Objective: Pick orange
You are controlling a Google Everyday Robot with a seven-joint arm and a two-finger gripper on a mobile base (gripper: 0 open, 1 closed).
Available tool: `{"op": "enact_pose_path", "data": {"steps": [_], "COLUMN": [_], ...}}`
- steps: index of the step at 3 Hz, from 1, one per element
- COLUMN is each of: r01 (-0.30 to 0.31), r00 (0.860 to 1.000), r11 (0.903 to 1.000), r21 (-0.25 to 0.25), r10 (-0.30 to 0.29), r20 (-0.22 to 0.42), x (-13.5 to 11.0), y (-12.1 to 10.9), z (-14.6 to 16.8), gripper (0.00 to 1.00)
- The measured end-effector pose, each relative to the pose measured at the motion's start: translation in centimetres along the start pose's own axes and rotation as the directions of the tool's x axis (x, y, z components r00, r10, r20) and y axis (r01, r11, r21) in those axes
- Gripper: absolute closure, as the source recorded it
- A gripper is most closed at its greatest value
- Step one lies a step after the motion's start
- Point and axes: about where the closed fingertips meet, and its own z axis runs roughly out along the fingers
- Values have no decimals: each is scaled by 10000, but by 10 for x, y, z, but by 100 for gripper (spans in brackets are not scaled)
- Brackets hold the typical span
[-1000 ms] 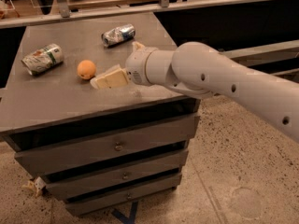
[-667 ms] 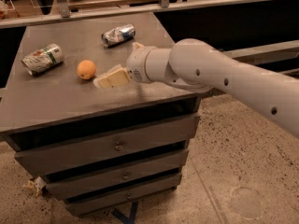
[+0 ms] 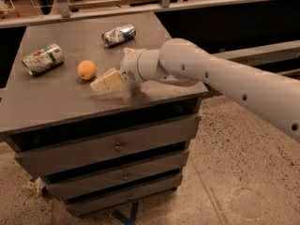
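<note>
1. Far left on the grey cabinet top [image 3: 56, 102], a crushed silver-green can [image 3: 43, 58] lies on its side, apart from the fruit.
2. To its right the orange [image 3: 86, 70] sits on the top, towards the left half and well back from the front edge.
3. The gripper [image 3: 97, 84] hovers low over the top just right of the orange and a little nearer the camera, its cream tip pointing left at the fruit's near side. Whether the two touch cannot be told, but the gripper is spread open; the orange is not in its grasp.
4. Farther back and to the right, a crushed silver-blue can [image 3: 119, 34] lies on its side behind the wrist, apart from both orange and gripper.
5. The white arm [image 3: 225, 83] reaches in from the right edge, crossing the cabinet's right front corner.
6. Below, three drawers [image 3: 117, 146] face the camera above a speckled floor [image 3: 234, 163].
</note>
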Motion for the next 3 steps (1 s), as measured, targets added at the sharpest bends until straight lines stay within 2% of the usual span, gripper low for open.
{"op": "enact_pose_path", "data": {"steps": [3], "r01": [254], "r00": [9987], "r11": [9944], "r21": [-1023], "r10": [-208], "r20": [459], "x": [-7], "y": [4], "z": [54], "gripper": [0]}}
